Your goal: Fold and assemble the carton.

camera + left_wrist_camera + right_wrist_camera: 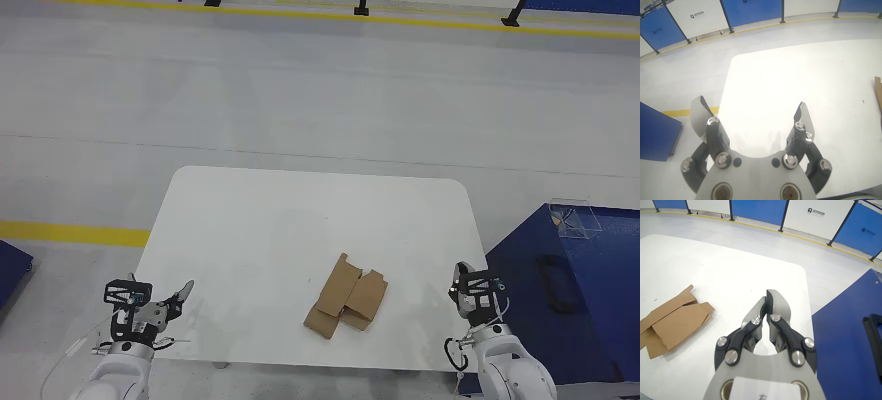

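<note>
A flat, unfolded brown carton (347, 296) lies on the white table (300, 220), toward the front and a little right of the middle. The right wrist view shows it as overlapping cardboard panels (676, 321) with flaps folded over each other. A sliver of its edge (878, 91) shows in the left wrist view. My left gripper (180, 296) hangs open over the table's front left corner, its fingers (800, 113) spread wide with nothing between them. My right gripper (462, 280) is at the front right edge, shut and empty (767, 296), well clear of the carton.
A dark blue cabinet (570, 290) with a black handle stands right of the table, close to my right arm. Another blue box (657, 132) sits on the floor left of the table. Yellow floor lines and blue and white barrier panels lie beyond.
</note>
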Tool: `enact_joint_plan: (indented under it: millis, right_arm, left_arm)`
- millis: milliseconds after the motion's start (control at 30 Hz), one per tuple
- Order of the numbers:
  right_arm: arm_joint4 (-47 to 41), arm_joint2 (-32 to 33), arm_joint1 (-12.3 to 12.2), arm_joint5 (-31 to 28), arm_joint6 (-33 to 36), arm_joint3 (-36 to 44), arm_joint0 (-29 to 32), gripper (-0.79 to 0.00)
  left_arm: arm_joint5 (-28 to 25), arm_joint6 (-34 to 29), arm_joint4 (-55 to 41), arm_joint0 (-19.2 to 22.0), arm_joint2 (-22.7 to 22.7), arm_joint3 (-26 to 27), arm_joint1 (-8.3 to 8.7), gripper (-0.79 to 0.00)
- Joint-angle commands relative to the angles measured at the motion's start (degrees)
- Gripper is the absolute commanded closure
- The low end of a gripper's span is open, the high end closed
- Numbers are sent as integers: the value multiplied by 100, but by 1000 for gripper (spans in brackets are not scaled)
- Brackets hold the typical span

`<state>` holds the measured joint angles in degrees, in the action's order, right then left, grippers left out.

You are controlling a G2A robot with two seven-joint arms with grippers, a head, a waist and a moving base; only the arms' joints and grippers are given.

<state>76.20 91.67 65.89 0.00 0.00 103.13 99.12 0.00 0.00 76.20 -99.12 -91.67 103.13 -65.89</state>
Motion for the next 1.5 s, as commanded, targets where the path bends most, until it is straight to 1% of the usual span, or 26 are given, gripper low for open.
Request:
enact_joint_plan:
  millis: [0, 133, 167, 233, 267, 333, 400, 467, 533, 633, 733, 767, 867, 1000, 1033, 1067, 1133, 1167, 1200, 1267, 1467]
  right_arm:
    - [0, 0, 0, 0, 0, 0, 0, 0]
    - [0, 0, 0, 0, 0, 0, 0, 0]
    - [0, 0, 0, 0, 0, 0, 0, -785]
    - [-285, -2, -5, -295, 495, -20, -3, -785]
    - [-590, 40, -7, -484, 766, 22, -36, -785]
    - [-1558, 128, -5, -972, 1281, 47, -114, -785]
    - [-2772, 257, -29, -1592, 2237, -7, -237, -785]
    - [-4084, 369, -65, -1996, 3386, -180, -432, -785]
    - [-5314, 427, -116, -2106, 4685, -453, -721, -785]
    - [-6697, 382, -188, -2003, 6337, -1054, -1268, -785]
    - [-7869, 188, -227, -1892, 7635, -1880, -1829, -785]
    - [-8009, 159, -238, -1907, 7799, -2140, -2001, -785]
    - [-8050, -91, -220, -2103, 7654, -2754, -2292, -785]
    - [-8111, -437, -159, -2302, 7120, -3281, -2515, -785]
    - [-8097, -529, -145, -2308, 7029, -3377, -2556, -736]
    - [-8125, -614, -134, -2269, 7006, -3456, -2602, -542]
    - [-8188, -724, -122, -2294, 6988, -3591, -2690, -517]
    - [-8128, -787, -117, -2310, 6918, -3661, -2731, -406]
    - [-8032, -871, -108, -2312, 6831, -3723, -2774, -385]
    - [-7863, -1047, -82, -2264, 6610, -3849, -2881, -369]
    - [-7738, -1488, 1, -2134, 6278, -4293, -3231, -342]
  left_arm:
    - [0, 0, 0, 0, 0, 0, 0, -735]
    - [0, 0, 0, 0, 0, 0, 0, -735]
    - [0, 0, 0, 0, 0, 0, 0, -785]
    - [0, 0, 0, 0, 0, 0, 0, -785]
    - [0, 0, 0, 0, 0, 0, 0, -785]
    - [0, 0, 0, 0, 0, 0, 0, -785]
    - [0, 0, 0, 0, 0, 0, 0, -785]
    - [0, 0, 0, 0, 0, 0, 0, -785]
    - [0, 0, 0, 0, 0, 0, 0, -785]
    - [0, 0, 0, 0, 0, 0, 0, -785]
    - [0, 0, 0, 0, 0, 0, 0, -785]
    - [0, 0, 0, 0, 0, 0, 0, -785]
    - [0, 0, 0, 0, 0, 0, 0, -785]
    - [0, 0, 0, 0, 0, 0, 0, -785]
    - [0, 0, 0, 0, 0, 0, 0, -785]
    - [0, 0, 0, 0, 0, 0, 0, -785]
    - [0, 0, 0, 0, 0, 0, 0, -785]
    - [0, 0, 0, 0, 0, 0, 0, -785]
    - [0, 0, 0, 0, 0, 0, 0, -785]
    - [0, 0, 0, 0, 0, 0, 0, -785]
    - [0, 0, 0, 0, 0, 0, 0, -785]
